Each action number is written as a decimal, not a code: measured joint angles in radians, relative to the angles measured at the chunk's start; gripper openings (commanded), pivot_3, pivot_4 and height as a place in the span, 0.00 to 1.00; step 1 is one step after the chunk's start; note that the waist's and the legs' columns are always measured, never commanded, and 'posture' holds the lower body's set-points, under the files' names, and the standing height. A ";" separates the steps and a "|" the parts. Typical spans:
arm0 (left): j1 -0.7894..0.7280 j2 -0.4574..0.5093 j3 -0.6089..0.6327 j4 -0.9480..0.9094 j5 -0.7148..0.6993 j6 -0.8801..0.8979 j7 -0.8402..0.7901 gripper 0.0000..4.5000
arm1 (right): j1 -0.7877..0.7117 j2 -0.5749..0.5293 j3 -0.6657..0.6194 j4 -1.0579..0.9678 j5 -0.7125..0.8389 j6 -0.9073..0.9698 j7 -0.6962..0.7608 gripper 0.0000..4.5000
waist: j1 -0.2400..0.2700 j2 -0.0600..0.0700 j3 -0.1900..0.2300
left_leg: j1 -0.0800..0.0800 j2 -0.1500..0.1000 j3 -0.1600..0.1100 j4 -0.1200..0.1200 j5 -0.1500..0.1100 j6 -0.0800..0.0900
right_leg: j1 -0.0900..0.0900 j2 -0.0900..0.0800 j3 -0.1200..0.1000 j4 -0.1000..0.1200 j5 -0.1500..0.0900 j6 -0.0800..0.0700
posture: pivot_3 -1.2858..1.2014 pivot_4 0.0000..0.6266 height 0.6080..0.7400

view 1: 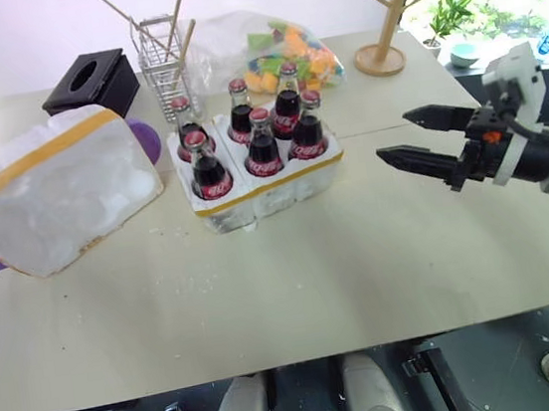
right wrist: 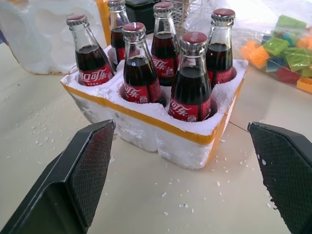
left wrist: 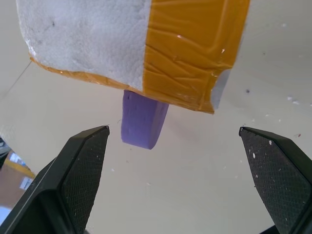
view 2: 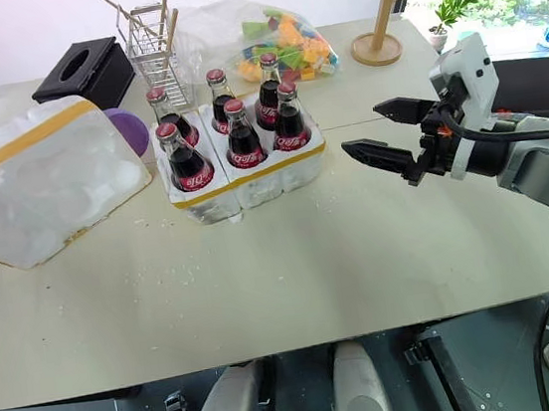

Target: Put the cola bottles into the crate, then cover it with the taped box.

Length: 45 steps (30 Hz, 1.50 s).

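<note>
Bottles: all six cola bottles point(view 1: 261, 137) stand upright in the wells of the crate point(view 1: 273, 191), two rows of three, so the loading step looks finished.
Crate: sits on the table point(view 1: 295, 293) near its middle, with foam crumbs scattered around its base.
Taped box: the taped box point(view 1: 52, 188) lies tipped on the table at the robot's left, just beside the crate, its yellow band running along the upper edge and a purple object point(left wrist: 143, 119) showing beneath it.
Key relation: the box lies left of the crate with its long axis roughly across the table; the left gripper point(left wrist: 180, 161) is close beside its taped edge, so the left arm is far nearer to it.
Left fingers: spread wide, empty, not touching the box.
Right gripper: the right gripper point(view 1: 425, 142) hovers to the right of the crate, pointing at the bottles, well apart from them; fingers released, holding nothing.
Next move, judged: lift the box and turn its hollow side down over the bottles, likely needing both grippers.
</note>
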 measured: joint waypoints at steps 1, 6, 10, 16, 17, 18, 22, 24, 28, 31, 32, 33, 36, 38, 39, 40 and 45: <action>0.006 -0.004 -0.004 0.001 0.006 -0.002 0.018 1.00 | 0.001 0.000 0.000 0.001 0.000 -0.002 0.000 0.99 | 0.000 0.000 0.000 | 0.000 0.000 0.000 0.000 0.000 0.000 | 0.000 0.000 0.000 0.000 0.000 0.000 | 0.52 0.24 1.00; 0.083 -0.094 -0.007 0.034 0.008 -0.005 0.147 1.00 | 0.001 -0.006 -0.001 0.005 0.002 -0.005 0.005 0.99 | 0.006 -0.001 0.000 | 0.001 0.000 -0.001 0.001 0.000 0.000 | 0.001 0.000 0.000 0.001 0.001 -0.001 | 0.52 0.24 1.00; 0.116 -0.129 -0.005 0.039 0.005 -0.012 0.215 1.00 | 0.001 -0.020 -0.001 0.013 0.008 -0.004 0.012 0.99 | 0.003 -0.004 -0.001 | 0.001 0.000 -0.001 0.001 0.000 0.000 | 0.001 0.000 0.000 0.001 0.002 -0.003 | 0.52 0.24 1.00; 0.122 -0.140 0.005 0.039 0.000 0.022 0.171 1.00 | 0.000 -0.033 -0.002 0.019 0.021 0.005 0.012 0.99 | 0.005 -0.004 -0.001 | 0.002 0.000 0.000 0.001 0.000 0.000 | 0.002 0.000 0.000 0.002 0.002 -0.003 | 0.52 0.24 1.00; 0.113 -0.141 0.002 0.039 0.000 0.034 0.129 1.00 | 0.002 -0.033 -0.005 0.019 0.022 0.005 0.011 0.99 | 0.005 -0.004 -0.001 | 0.002 -0.001 0.000 0.002 0.000 0.000 | 0.002 0.000 0.000 0.002 0.002 -0.003 | 0.52 0.24 1.00; 0.098 -0.142 0.000 0.039 0.001 0.053 0.079 1.00 | 0.007 -0.033 -0.007 0.017 0.025 0.005 0.010 0.99 | 0.005 -0.004 -0.001 | 0.001 -0.001 0.000 0.002 0.000 0.000 | 0.002 0.000 0.000 0.002 0.002 -0.003 | 0.52 0.24 1.00; 0.037 -0.143 -0.011 0.039 0.004 0.089 -0.031 1.00 | 0.023 -0.029 -0.009 0.007 0.029 0.002 -0.005 0.99 | 0.002 -0.005 -0.001 | 0.001 -0.001 0.000 0.001 0.000 0.000 | 0.002 0.000 0.000 0.002 0.002 -0.003 | 0.52 0.24 1.00; 0.029 -0.144 -0.011 0.038 0.004 0.090 -0.033 1.00 | 0.023 -0.019 -0.009 0.003 0.030 -0.002 -0.015 0.99 | 0.001 -0.005 -0.001 | 0.001 0.000 -0.001 0.001 0.000 0.000 | 0.002 0.000 0.000 0.002 0.002 -0.003 | 0.52 0.24 1.00; 0.029 -0.148 -0.010 0.038 0.002 0.093 0.005 1.00 | 0.036 -0.012 -0.009 0.002 0.030 -0.016 -0.026 0.99 | -0.001 -0.005 -0.001 | 0.001 0.000 -0.001 0.001 0.000 0.000 | 0.002 0.000 0.000 0.002 0.002 -0.003 | 0.52 0.24 1.00; 0.041 -0.148 -0.010 0.038 0.001 0.082 0.015 0.82 | 0.041 -0.011 -0.008 0.001 0.030 -0.024 -0.029 1.00 | 0.000 -0.005 -0.001 | 0.001 0.000 0.000 0.001 0.000 0.000 | 0.002 0.000 0.000 0.002 0.002 -0.003 | 0.52 0.24 1.00; 0.048 -0.148 -0.010 0.038 0.001 0.082 0.014 0.71 | 0.041 -0.011 -0.008 0.001 0.030 -0.026 -0.029 1.00 | 0.000 -0.005 -0.001 | 0.001 0.000 0.000 0.001 0.000 0.000 | 0.002 0.000 0.000 0.002 0.002 -0.003 | 0.52 0.24 1.00; 0.058 -0.148 -0.010 0.038 0.001 0.081 0.013 0.61 | 0.041 -0.011 -0.008 0.001 0.030 -0.029 -0.030 1.00 | 0.000 -0.005 -0.001 | 0.001 0.000 0.000 0.001 0.000 0.000 | 0.002 0.000 0.000 0.002 0.002 -0.003 | 0.52 0.24 1.00; 0.072 -0.148 -0.010 0.038 -0.001 0.081 0.005 0.26 | 0.041 -0.012 -0.004 0.002 0.028 -0.032 -0.030 1.00 | 0.000 -0.006 -0.001 | 0.001 0.000 0.000 0.001 0.000 0.000 | 0.002 0.000 0.000 0.002 0.002 -0.003 | 0.52 0.24 1.00; 0.074 -0.148 -0.009 0.038 -0.002 0.081 0.000 0.06 | 0.040 -0.012 -0.002 0.003 0.027 -0.032 -0.030 1.00 | 0.000 -0.006 -0.001 | 0.001 0.000 0.000 0.001 0.000 0.000 | 0.002 0.000 0.000 0.002 0.002 -0.003 | 0.52 0.24 1.00; 0.074 -0.148 -0.009 0.038 -0.002 0.081 0.000 0.04 | 0.039 -0.012 -0.001 0.003 0.027 -0.032 -0.030 1.00 | 0.000 -0.006 -0.001 | 0.001 0.000 0.000 0.001 0.000 0.000 | 0.002 0.000 0.000 0.002 0.002 -0.003 | 0.52 0.24 1.00; 0.076 -0.148 -0.009 0.038 -0.003 0.081 0.000 0.04 | 0.036 -0.012 -0.001 0.004 0.027 -0.032 -0.030 1.00 | 0.000 -0.006 -0.001 | 0.001 0.000 0.000 0.001 0.000 0.000 | 0.002 0.000 0.000 0.002 0.002 -0.003 | 0.52 0.24 1.00; 0.086 -0.149 -0.003 0.037 -0.011 0.077 0.008 0.04 | 0.019 -0.011 0.000 0.006 0.028 -0.032 -0.040 1.00 | 0.001 -0.006 -0.001 | 0.002 0.000 -0.001 0.001 0.000 0.000 | 0.002 0.000 0.000 0.002 0.002 -0.003 | 0.52 0.24 1.00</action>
